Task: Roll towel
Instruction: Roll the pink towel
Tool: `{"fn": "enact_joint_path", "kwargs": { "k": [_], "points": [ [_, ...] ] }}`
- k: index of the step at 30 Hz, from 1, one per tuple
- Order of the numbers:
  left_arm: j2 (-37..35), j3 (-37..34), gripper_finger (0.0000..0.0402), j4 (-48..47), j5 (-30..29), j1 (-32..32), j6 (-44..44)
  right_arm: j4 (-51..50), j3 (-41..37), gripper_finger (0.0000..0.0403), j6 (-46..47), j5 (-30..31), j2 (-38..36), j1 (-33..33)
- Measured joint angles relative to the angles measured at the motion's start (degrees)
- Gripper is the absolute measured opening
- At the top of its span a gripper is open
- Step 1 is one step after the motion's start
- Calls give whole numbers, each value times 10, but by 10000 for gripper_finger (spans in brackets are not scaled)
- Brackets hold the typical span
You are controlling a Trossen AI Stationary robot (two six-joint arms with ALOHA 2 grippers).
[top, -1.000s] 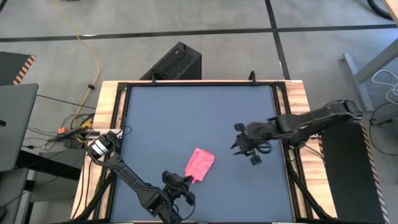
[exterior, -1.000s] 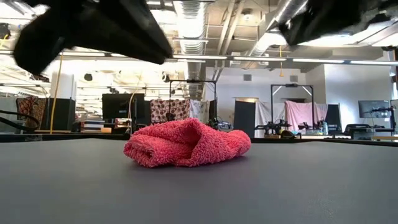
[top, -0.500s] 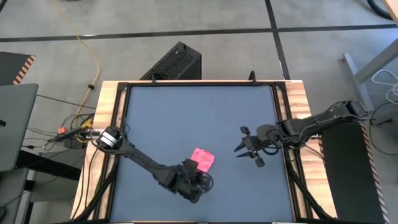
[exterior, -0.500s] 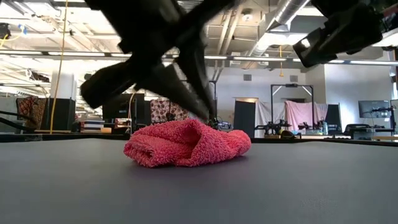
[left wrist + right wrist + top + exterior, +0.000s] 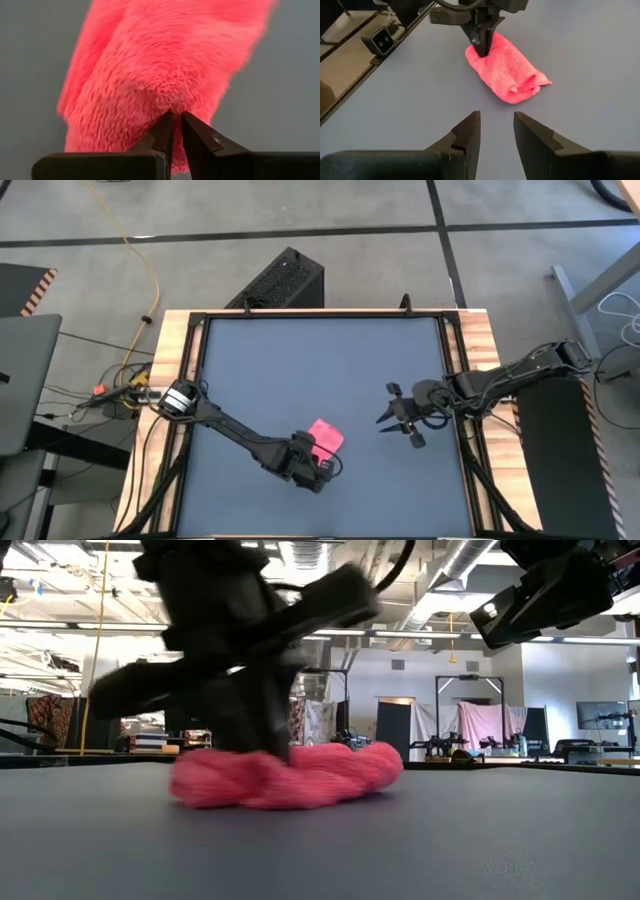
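Observation:
The pink towel [image 5: 326, 435] lies bunched on the dark grey mat [image 5: 300, 360], a little toward the near edge of its middle. In the low view the towel [image 5: 330, 775] is a low, flattened roll lying on its underside. My left gripper [image 5: 320, 464] stands on the towel's near end, its fingers all but shut [image 5: 176, 117]. My right gripper [image 5: 390, 410] hovers open to the right of the towel, clear of the mat, and looks at it across bare mat [image 5: 496, 127]. My left gripper sets its shut fingertips [image 5: 165, 125] on top of the towel's near end [image 5: 170, 100]. It comes from above, slanting down from the table's left side. The towel lies flat on the mat and is squashed low under the tips [image 5: 250, 765].
Wooden rails [image 5: 175, 370] frame the mat on both sides. A black box [image 5: 285, 280] stands on the floor beyond the far edge, and cables [image 5: 120, 385] lie at the left. Bare mat stretches toward the far edge.
My left gripper has moved a little sideways, turned partway, and come down on the towel's near end. The towel, puffed up before, is now pressed flatter. My right gripper has sunk a little.

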Motion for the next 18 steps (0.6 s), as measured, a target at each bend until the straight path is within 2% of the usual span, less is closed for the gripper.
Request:
{"fn": "enact_joint_path", "kwargs": {
  "k": [7,13,18],
  "points": [
    [0,0,32,-79,17,-1,6,23,0,143,-15,13,9,0],
    [0,0,32,-102,16,6,88,99,0,143,-62,23,69,0],
    [0,10,32,-109,-31,12,170,142,0,143,-88,61,140,-4]
  ]
}}
